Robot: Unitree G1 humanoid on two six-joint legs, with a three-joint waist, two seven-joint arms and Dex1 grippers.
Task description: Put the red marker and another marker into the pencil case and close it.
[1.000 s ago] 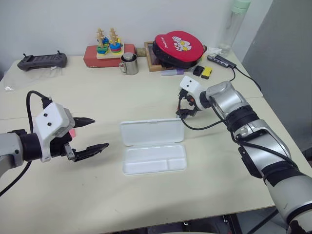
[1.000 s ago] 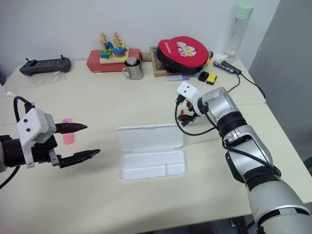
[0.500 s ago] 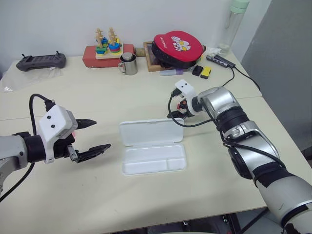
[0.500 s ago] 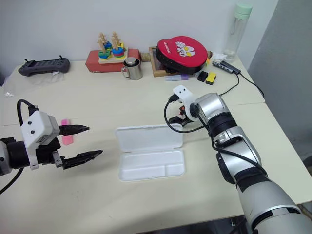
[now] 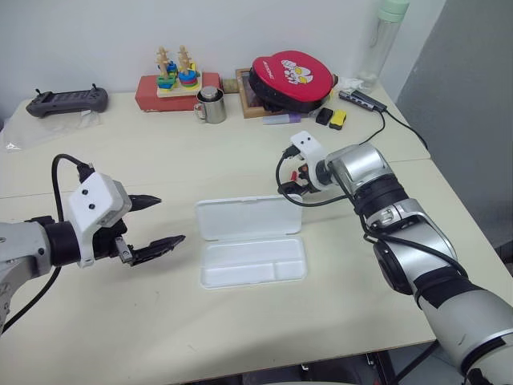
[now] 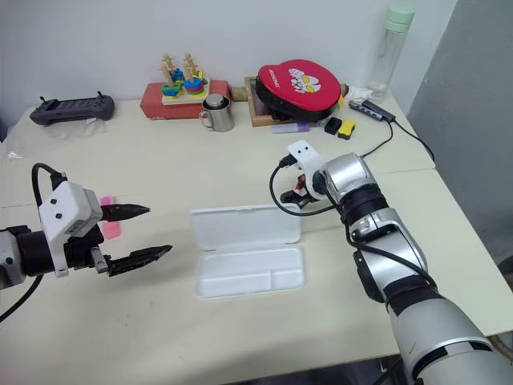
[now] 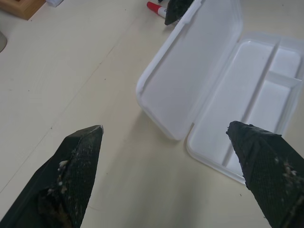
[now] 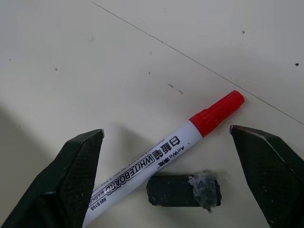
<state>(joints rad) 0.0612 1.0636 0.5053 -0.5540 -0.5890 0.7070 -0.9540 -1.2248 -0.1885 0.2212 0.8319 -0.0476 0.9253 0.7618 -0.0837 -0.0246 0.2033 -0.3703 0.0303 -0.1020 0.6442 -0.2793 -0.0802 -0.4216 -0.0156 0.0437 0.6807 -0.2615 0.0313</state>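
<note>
Lying flat, slim white-barrelled red marker (image 8: 166,154) beside glossy pencil case (image 5: 252,240).

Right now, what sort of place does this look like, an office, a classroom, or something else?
Probably an office or lab desk set up for testing: a pale table against a plain wall, a handheld controller, a cabled USB hub, and stationery such as the open white pencil case.

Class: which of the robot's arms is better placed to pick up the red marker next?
Probably the right: its open right gripper hangs directly over the red marker, fingers either side. The left gripper is across the pencil case.
</note>
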